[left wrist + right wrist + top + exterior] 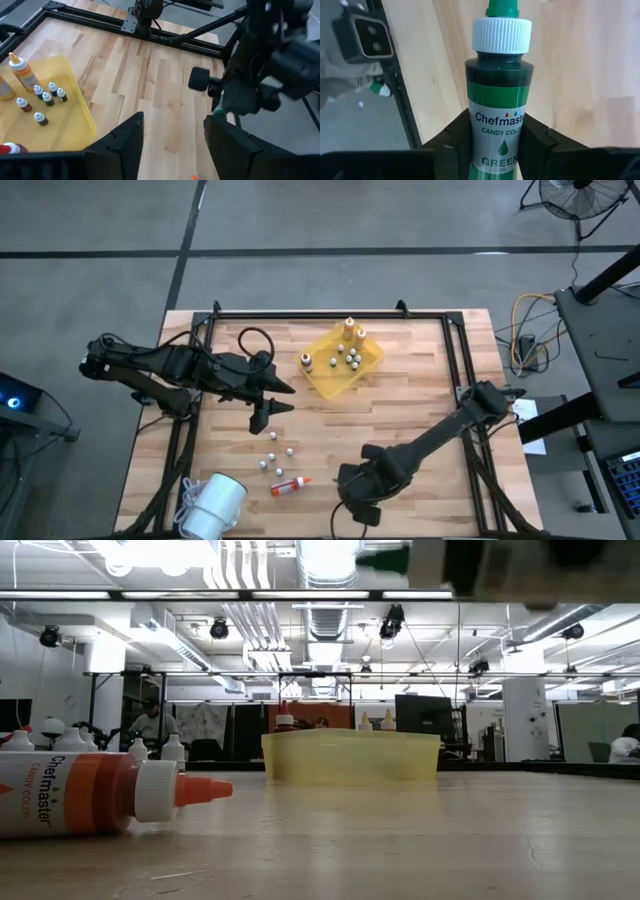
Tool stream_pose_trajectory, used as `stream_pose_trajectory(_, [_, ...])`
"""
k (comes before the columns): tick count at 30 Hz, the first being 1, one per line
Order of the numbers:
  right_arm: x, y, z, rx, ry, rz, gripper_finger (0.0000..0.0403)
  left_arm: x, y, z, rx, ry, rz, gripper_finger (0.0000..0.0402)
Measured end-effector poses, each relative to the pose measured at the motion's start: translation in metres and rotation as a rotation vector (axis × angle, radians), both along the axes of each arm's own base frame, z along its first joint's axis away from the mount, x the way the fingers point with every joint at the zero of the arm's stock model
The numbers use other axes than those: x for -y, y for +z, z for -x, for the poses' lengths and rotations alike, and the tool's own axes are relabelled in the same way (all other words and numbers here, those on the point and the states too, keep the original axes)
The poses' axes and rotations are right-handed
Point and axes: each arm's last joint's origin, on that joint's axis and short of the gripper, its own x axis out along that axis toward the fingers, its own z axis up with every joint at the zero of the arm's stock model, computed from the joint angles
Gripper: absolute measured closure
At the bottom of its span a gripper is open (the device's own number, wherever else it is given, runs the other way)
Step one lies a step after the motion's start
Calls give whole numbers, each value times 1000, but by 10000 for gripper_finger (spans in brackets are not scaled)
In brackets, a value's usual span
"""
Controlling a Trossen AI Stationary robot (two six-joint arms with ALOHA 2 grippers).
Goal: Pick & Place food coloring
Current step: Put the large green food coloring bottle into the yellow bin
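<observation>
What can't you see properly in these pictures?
- Green bottle: hidden under the right gripper in the high view; cap tip cut off in the right wrist view.
- Orange bottle: cut off at the low view's edge.
- Small bottles in the yellow tray: too small in the high view to count.
- Left gripper: holds nothing.

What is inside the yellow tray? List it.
The yellow tray holds two orange-capped bottles, a red-capped bottle and several small white-capped vials. From table height its wall hides the vials.
</observation>
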Motion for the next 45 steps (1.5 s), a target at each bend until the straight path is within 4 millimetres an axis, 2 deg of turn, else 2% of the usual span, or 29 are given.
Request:
stream_pose_trajectory(9, [18, 61, 24, 161, -15, -3, 296, 0, 2, -1, 18, 0, 5, 223])
stream_pose_trajectory(15, [37, 99, 50, 217, -33, 13, 296, 0, 3, -1, 29, 1, 8, 223])
stream_pose_trajectory(22, [59, 130, 79, 262, -59, 42, 296, 1, 6, -3, 63, 0, 15, 223])
stream_pose_trajectory(32, [82, 153, 105, 276, -84, 57, 296, 1, 11, -5, 122, -3, 30, 223])
stream_pose_trajectory(38, [89, 154, 104, 275, -88, 65, 296, 2, 14, -6, 152, -25, 42, 223])
stream_pose_trajectory(45, [105, 157, 94, 289, -114, 81, 296, 2, 14, -6, 156, -35, 46, 223])
